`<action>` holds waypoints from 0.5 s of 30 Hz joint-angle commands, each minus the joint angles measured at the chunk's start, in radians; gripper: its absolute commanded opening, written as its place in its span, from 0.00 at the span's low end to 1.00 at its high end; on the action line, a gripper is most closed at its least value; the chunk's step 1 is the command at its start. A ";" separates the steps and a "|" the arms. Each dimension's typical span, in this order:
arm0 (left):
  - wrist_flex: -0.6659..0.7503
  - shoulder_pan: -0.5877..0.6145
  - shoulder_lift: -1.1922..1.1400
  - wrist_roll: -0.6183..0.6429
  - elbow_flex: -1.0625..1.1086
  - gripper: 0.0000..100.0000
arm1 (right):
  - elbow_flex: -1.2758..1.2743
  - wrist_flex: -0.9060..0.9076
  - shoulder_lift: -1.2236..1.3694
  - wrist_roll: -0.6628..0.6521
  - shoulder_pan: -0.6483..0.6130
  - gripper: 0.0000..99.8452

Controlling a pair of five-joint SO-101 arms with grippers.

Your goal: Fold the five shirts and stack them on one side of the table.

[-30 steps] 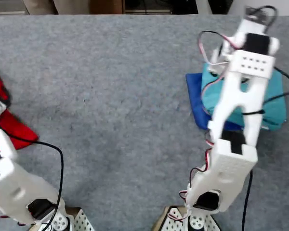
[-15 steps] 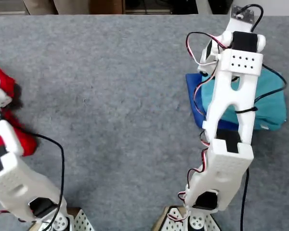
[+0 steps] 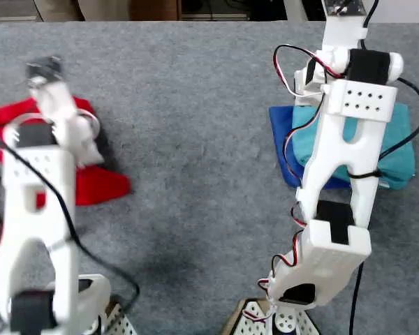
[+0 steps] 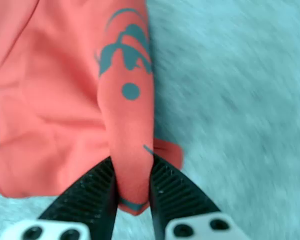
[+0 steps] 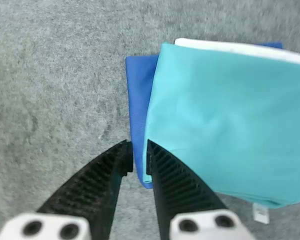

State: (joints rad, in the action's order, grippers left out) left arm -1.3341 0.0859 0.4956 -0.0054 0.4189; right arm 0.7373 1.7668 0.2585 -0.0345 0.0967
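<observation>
One red shirt (image 4: 65,100) pinched in left jaws; right jaws closed, seemingly empty, over teal shirt (image 5: 225,115).

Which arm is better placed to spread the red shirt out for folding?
Left. The left tool is shut on a fold of the red shirt, while the right tool hangs at the edge of the folded stack, across the table.

Red shirt (image 4: 65,100), teal shirt (image 5: 225,115), blue shirt (image 5: 137,100)
</observation>
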 commanded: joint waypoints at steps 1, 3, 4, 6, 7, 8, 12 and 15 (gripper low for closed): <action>-0.005 -0.147 0.231 0.000 0.143 0.02 | 0.016 0.020 -0.064 -0.054 0.018 0.07; -0.006 -0.216 0.338 -0.040 0.213 0.02 | 0.001 0.020 -0.064 -0.072 0.022 0.07; -0.009 -0.255 0.390 -0.064 0.245 0.02 | -0.013 0.020 -0.064 -0.084 0.022 0.07; -0.015 -0.334 0.489 -0.107 0.308 0.02 | -0.047 0.020 -0.064 -0.104 0.021 0.07; -0.028 -0.362 0.536 -0.121 0.331 0.02 | -0.064 0.020 -0.064 -0.112 0.019 0.07; -0.044 -0.390 0.578 -0.133 0.350 0.02 | -0.081 0.020 -0.064 -0.118 0.018 0.07; -0.103 -0.420 0.687 -0.130 0.391 0.10 | -0.124 0.015 -0.062 -0.130 0.016 0.07; -0.132 -0.350 0.722 -0.120 0.388 0.26 | -0.142 0.014 -0.062 -0.130 -0.005 0.07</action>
State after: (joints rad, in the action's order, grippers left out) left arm -1.4492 -0.3130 1.1738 -0.1297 0.8101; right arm 0.6038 1.7683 0.2539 -0.1573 0.0997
